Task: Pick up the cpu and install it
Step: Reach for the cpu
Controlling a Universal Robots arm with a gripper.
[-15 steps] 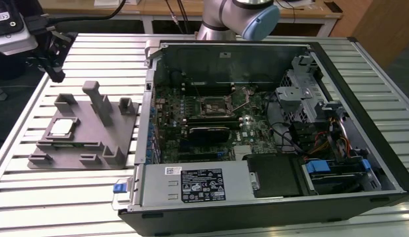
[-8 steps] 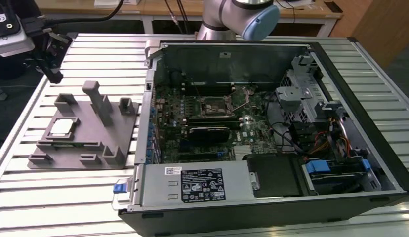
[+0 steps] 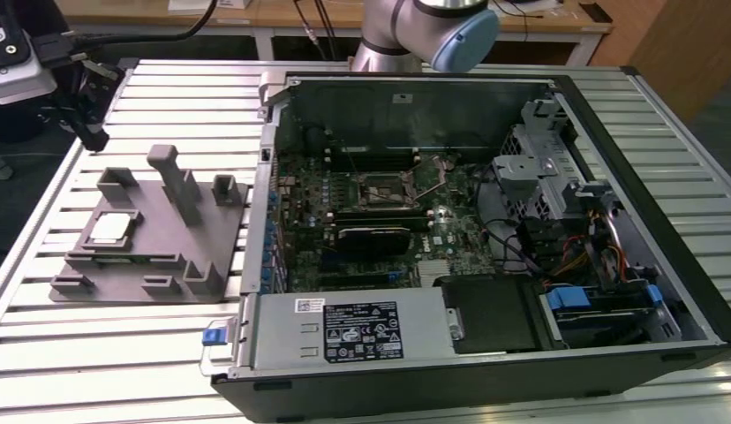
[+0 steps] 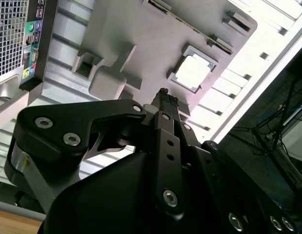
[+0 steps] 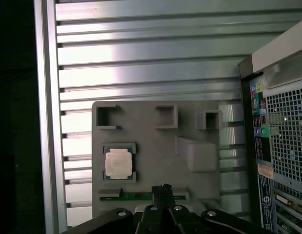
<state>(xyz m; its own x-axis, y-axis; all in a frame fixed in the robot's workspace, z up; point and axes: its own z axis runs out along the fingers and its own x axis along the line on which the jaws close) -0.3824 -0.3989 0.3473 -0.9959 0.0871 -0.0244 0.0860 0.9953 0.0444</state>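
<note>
The cpu [image 3: 110,230] is a small silvery square lying flat in a recess of the grey fixture [image 3: 165,265], on the exterior view's left. Both wrist views look down on it, cpu [image 4: 192,73] [image 5: 118,163] on fixture [image 4: 141,34] [image 5: 156,131]. My gripper [image 4: 164,92] [image 5: 163,187] hangs well above the fixture, beside the cpu rather than over it, fingertips shut together with nothing held. Inside the open computer case [image 3: 648,291], the motherboard's socket [image 3: 381,187] stands open with its lever raised. Part of the arm [image 3: 442,26] shows behind the case.
The fixture carries upright posts [image 3: 171,181] and a green strip [image 5: 141,196] in a slot. In the case are a black block [image 3: 368,237], a power supply [image 3: 342,327] and a drive cage [image 3: 542,172]. My gripper hangs over the slatted table [image 3: 118,371].
</note>
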